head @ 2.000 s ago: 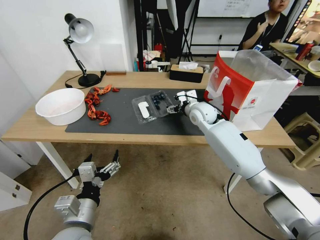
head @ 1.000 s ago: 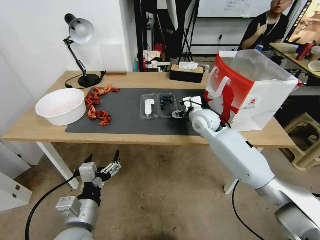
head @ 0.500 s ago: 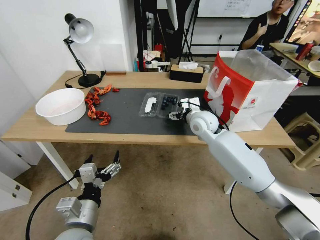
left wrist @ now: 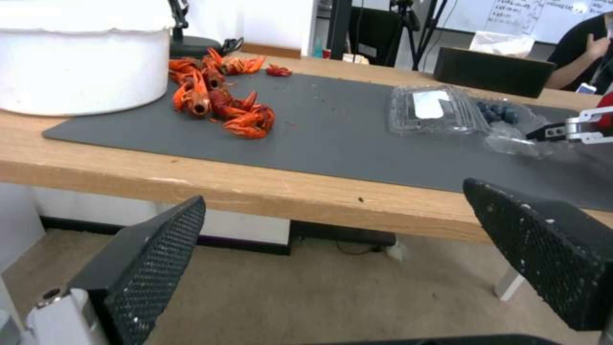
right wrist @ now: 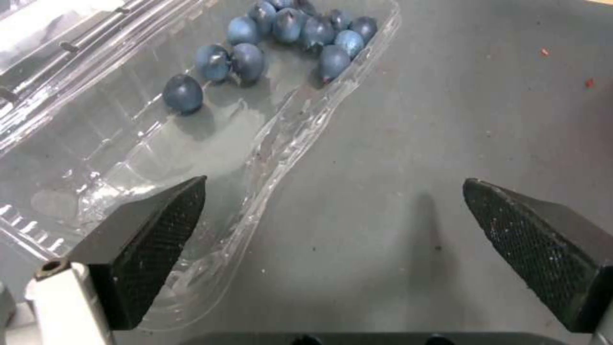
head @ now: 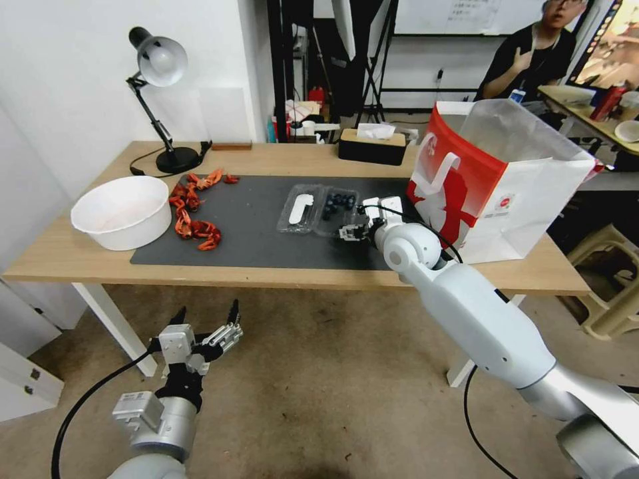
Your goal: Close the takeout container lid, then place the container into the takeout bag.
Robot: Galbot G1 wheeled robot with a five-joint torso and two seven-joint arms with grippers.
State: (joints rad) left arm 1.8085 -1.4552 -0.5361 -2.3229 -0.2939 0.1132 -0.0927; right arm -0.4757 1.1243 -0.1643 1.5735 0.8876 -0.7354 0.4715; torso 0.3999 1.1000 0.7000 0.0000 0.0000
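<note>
I have the right hand [head: 351, 232] down on the dark grey mat [head: 246, 229], its 2 black fingers [right wrist: 150, 239] spread wide apart and gripping nothing. In the right wrist view 1 finger sits over the near rim of the small clear plastic clamshell takeout container [head: 318, 207] and the other stands over bare mat beside it. The container lies open and flat near the middle of the mat, closer to the near edge of the wooden counter [head: 60, 256] than to the far edge. Its berry tray is the half nearest my hand, with about 10 dark blueberries [right wrist: 300, 33] gathered toward the end away from the fingers. The clear lid with the white oblong label [head: 299, 207] lies folded back flat on the mat, on the side away from the hand.

The large red-and-white paper takeout bag with the white handle [head: 492, 179] stands upright and open at the right end of the counter, just beside my right arm and apart from the container.

The left hand [head: 205, 326] hangs in front of the counter, a little higher than its top, above the floor, fingers spread and holding nothing.

A big white round bowl [head: 122, 211] sits at the left end of the counter, with red crayfish [head: 193, 216] piled on the mat just beside it.
</note>
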